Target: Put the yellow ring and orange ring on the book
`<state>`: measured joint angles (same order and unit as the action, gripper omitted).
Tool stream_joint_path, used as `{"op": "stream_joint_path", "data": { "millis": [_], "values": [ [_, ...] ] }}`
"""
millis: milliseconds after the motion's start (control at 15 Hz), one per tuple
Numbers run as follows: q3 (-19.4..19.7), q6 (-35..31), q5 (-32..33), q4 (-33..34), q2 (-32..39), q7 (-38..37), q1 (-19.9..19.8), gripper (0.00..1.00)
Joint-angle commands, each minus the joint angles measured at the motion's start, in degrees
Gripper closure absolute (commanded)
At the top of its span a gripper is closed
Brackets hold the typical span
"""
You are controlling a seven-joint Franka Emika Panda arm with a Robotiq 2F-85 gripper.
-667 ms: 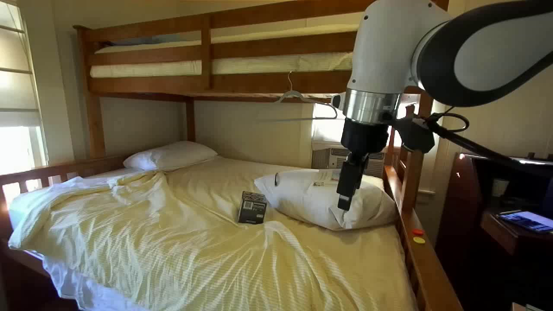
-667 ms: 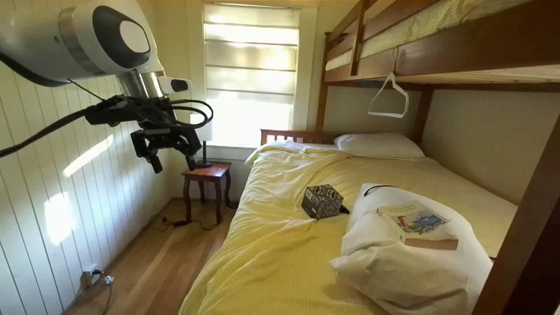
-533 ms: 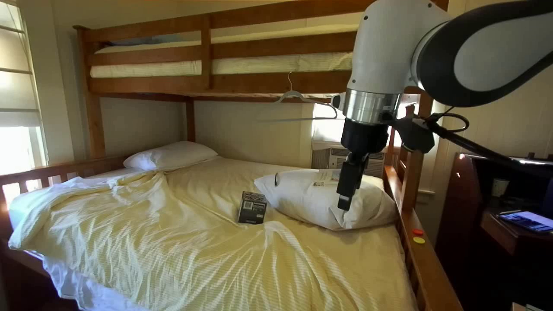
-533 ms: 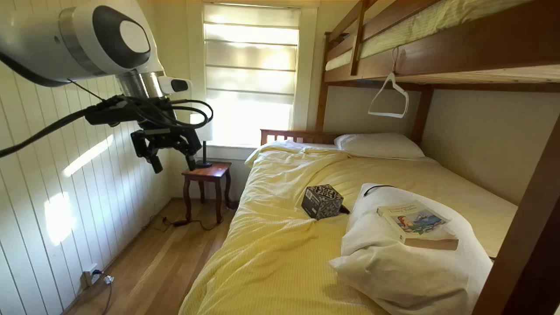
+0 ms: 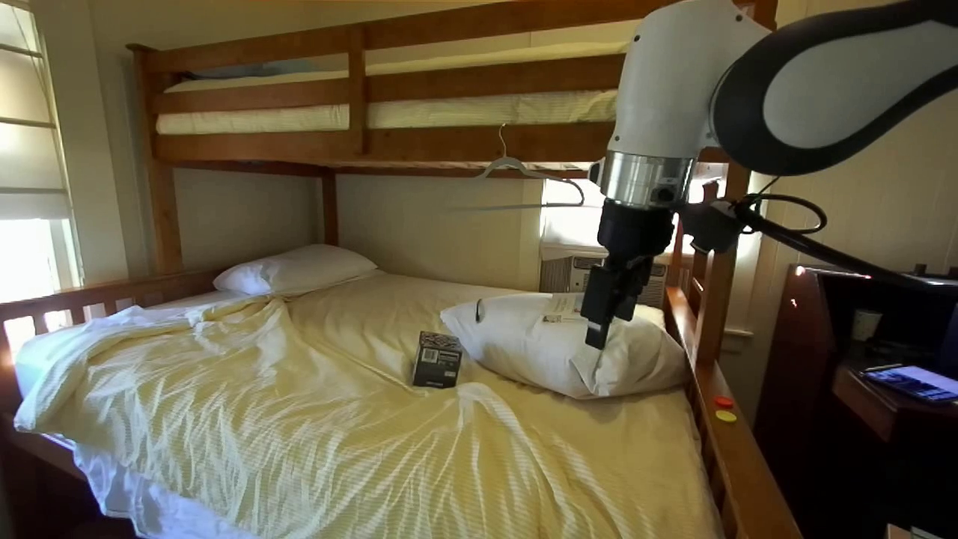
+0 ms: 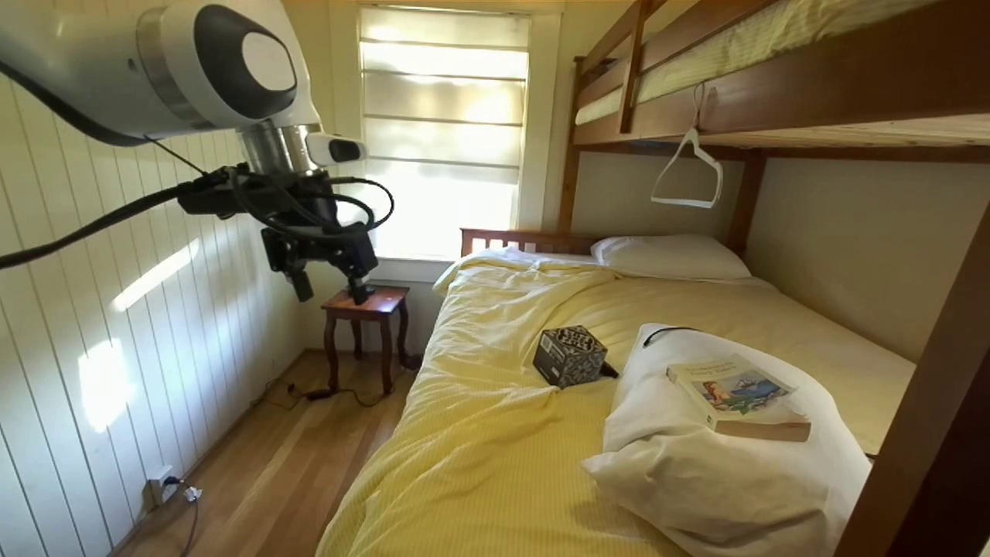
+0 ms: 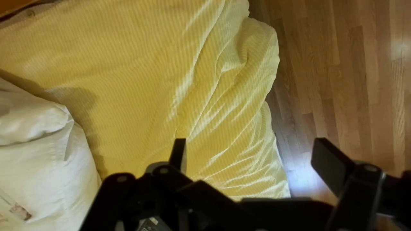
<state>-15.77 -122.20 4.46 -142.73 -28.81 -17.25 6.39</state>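
Gripper [image 7: 251, 155] wide, nothing between its fingers; I have yellow ring [image 5: 725, 416] and orange ring [image 5: 723, 402] down-right of it, on the rail [image 5: 752, 479], lower right in an exterior view.

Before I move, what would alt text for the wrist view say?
An open, empty claw at the bottom, against a rumpled yellow bedspread and, at right, wood floor. A white pillow lies at lower left, with part of the book on it.

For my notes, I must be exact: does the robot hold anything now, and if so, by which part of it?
Nothing is held: the fingers stand apart with nothing between them. The yellow ring and orange ring lie on the wooden rail.
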Motion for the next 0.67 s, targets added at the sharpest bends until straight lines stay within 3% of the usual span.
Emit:
{"op": "stream_joint_path", "data": {
  "millis": [0,600],
  "values": [
    [4.5,-0.4,-2.0,-4.1,-4.9,-3.5,-2.2,0.0],
    [13.0,-2.1,-0.9,-16.0,-9.9,-11.3,-15.8,0.0]
  ]
}}
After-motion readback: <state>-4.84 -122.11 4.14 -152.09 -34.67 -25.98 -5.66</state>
